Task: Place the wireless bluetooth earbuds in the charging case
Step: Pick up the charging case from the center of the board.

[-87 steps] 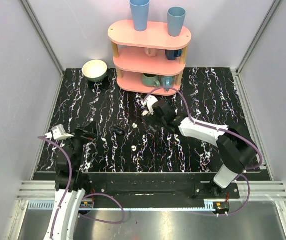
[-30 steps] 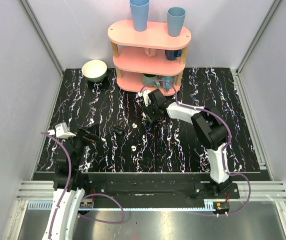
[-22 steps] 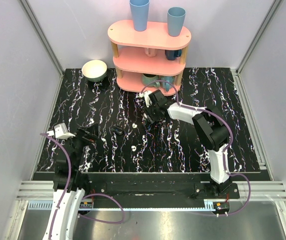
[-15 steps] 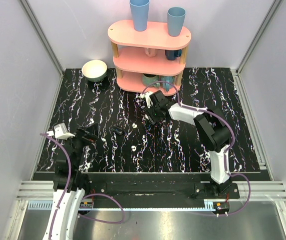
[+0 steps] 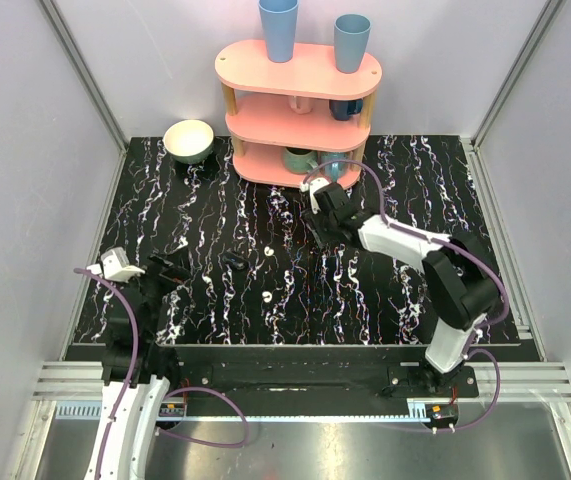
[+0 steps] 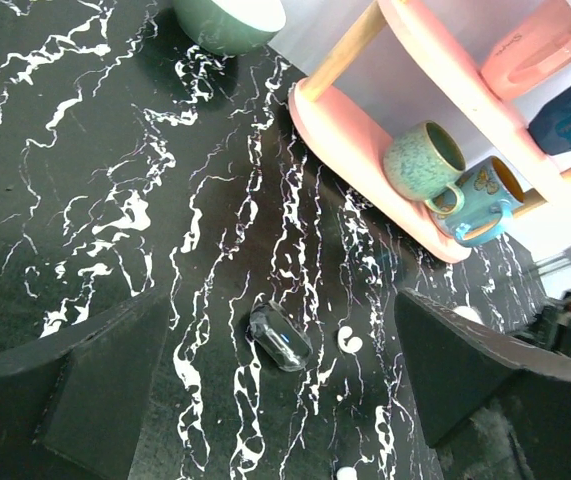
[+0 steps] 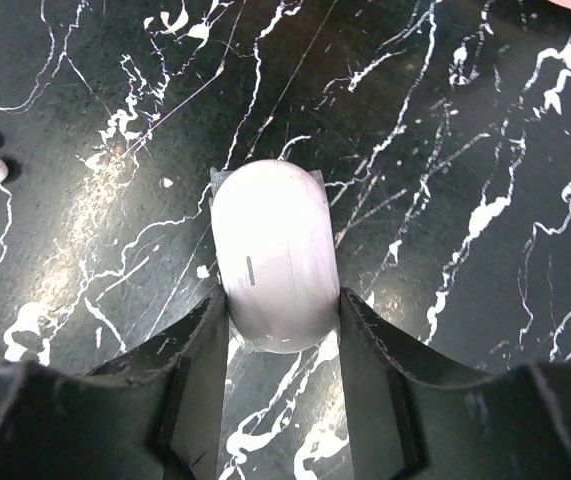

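— Count off the small stuff on the black marbled top.
— Noted from where I stand: two white earbuds [image 5: 267, 252], second earbud [image 5: 266, 296] logged separately. One white charging case [image 7: 273, 255]. One small dark glossy capsule [image 5: 235, 262].
— Crockery?
— One bowl [image 5: 188, 140], green outside. Two tall blue cups [image 5: 278, 28], the other blue cup [image 5: 351, 42] matching. Four mugs: one pink mug [image 5: 302, 102], one dark blue mug [image 5: 345, 108], one green mug [image 5: 300, 160], one light blue mug [image 5: 332, 163].
— Furniture?
— One pink three-tier shelf [image 5: 265, 70].
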Robot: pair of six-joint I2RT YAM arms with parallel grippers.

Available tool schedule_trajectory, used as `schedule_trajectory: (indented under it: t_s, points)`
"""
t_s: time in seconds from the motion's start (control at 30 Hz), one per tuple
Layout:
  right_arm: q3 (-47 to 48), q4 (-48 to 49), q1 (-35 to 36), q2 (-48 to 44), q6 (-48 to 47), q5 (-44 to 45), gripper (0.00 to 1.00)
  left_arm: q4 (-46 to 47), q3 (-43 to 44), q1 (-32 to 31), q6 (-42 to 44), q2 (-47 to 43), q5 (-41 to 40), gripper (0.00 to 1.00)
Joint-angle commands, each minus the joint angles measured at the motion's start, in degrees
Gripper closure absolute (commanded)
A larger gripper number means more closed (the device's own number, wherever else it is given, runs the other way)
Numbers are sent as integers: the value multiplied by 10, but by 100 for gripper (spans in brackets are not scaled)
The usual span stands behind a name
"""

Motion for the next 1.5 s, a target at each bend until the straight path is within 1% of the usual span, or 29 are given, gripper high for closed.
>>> schedule_trajectory:
  t_s: [0.0, 0.2, 0.33, 0.5, 0.63, 0.7, 0.77, 0.8, 0.87, 0.9, 0.97, 1.0, 1.07, 1.1, 1.13, 1.17, 1.23, 1.27, 1.33, 1.4, 1.47]
  points:
    - [-31, 20, -1, -74, 53, 19, 82, -13, 15, -2, -4, 2, -31, 1]
    - [-77, -14, -1, -104, 116, -24, 81, -11, 12, -2, -6, 3, -41, 1]
    - [-97, -36, 0, -95, 142, -53, 79, -9, 7, -2, -8, 4, -40, 1]
    - [-108, -36, 0, -72, 150, -75, 78, -2, 4, -2, -7, 10, -36, 1]
    - [-109, -28, 0, -61, 149, -76, 76, 2, 8, -2, -7, 18, -26, 1]
    - [-108, -29, 0, -54, 148, -75, 78, 10, 8, -2, -5, 26, -17, 1]
    - [-115, -22, 1, -74, 137, -75, 83, 36, 8, -2, 2, 35, 16, 1]
    - [-126, -15, 3, -85, 130, -96, 83, 47, 5, -2, 3, 46, 45, 1]
    - [-135, 7, 8, -124, 120, -121, 82, 73, 5, -2, 8, 62, 61, 1]
    - [-139, 13, 16, -137, 115, -126, 81, 81, 8, -2, 11, 83, 102, 1]
    - [-135, 19, 30, -166, 104, -140, 80, 98, 14, -2, 22, 106, 134, 1]
    - [-128, 19, 44, -174, 83, -133, 81, 103, 21, -2, 24, 131, 168, 1]
    - [-124, 19, 95, -194, 55, -111, 84, 124, 25, -2, 28, 149, 202, 1]
    - [-120, 22, 111, -199, 34, -105, 86, 132, 27, -2, 29, 162, 238, 1]
    - [-118, 24, 142, -209, 12, -95, 86, 141, 28, -2, 29, 168, 256, 1]
    - [-118, 25, 152, -214, 1, -82, 86, 162, 28, -2, 27, 170, 271, 1]
    - [-117, 29, 168, -225, -26, -79, 85, 175, 29, -2, 24, 171, 300, 1]
    - [-118, 31, 180, -237, -33, -48, 85, 190, 28, -2, 22, 170, 310, 1]
    - [-132, 48, 189, -264, -61, -34, 85, 206, 24, -2, 20, 163, 341, 1]
    - [-157, 81, 202, -287, -92, -24, 85, 240, 18, -2, 10, 160, 379, 1]
    - [-187, 108, 216, -325, -123, -14, 85, 295, 1, -2, -10, 169, 420, 1]
